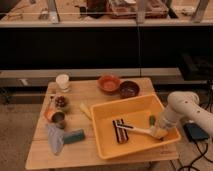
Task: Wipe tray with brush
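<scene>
Reaching into the large yellow-orange plastic tray (107, 142), gripper (159, 131) at its right wall; grip state unclear. Slim long-handled brush (136, 129) lying crosswise, stretching leftward from the gripper.

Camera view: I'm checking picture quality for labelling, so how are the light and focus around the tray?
Camera view: warm, dim light; the tray is brightest, the background shelf dark; soft blur smears the brush and the gripper at the tray's right end.

Dim warm light bathes the gripper (159, 131) inside the tray (125, 106).
</scene>
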`<state>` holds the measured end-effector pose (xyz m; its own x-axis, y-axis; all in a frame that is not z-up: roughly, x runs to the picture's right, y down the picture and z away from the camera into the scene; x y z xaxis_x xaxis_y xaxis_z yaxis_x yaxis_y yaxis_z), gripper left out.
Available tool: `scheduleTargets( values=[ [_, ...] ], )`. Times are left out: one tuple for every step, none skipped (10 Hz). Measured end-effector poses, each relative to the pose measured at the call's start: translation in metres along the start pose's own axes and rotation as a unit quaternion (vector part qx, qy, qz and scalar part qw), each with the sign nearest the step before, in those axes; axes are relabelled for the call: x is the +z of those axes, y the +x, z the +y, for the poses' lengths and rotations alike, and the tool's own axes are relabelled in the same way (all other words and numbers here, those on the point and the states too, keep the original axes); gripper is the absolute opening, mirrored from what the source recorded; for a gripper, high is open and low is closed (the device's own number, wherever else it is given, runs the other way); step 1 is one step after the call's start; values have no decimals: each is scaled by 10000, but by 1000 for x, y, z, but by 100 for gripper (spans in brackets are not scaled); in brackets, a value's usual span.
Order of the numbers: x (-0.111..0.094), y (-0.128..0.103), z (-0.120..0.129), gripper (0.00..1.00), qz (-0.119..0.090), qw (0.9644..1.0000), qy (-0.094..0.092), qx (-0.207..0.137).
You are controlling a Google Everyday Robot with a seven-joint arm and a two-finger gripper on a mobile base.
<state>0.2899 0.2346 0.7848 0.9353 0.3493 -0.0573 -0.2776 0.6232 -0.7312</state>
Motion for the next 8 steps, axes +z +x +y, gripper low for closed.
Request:
scheduleTargets(
  values=[
    [0, -2, 0, 10, -15, 10000, -1, -6],
    [0, -4, -1, 10, -14, 10000, -5, -22],
    [0, -4, -1, 10, -19, 10000, -4, -23],
    [-1, -5, -1, 10, -26, 10000, 1, -24],
    [-2, -6, -2, 10, -33, 10000, 19, -18],
    [-5, -12, -12, 10, -59, 9999, 92, -3],
    [-7, -21, -24, 10, -88, 9999, 146, -15],
    [-9, -32, -34, 10, -129, 9997, 191, -48]
  ],
)
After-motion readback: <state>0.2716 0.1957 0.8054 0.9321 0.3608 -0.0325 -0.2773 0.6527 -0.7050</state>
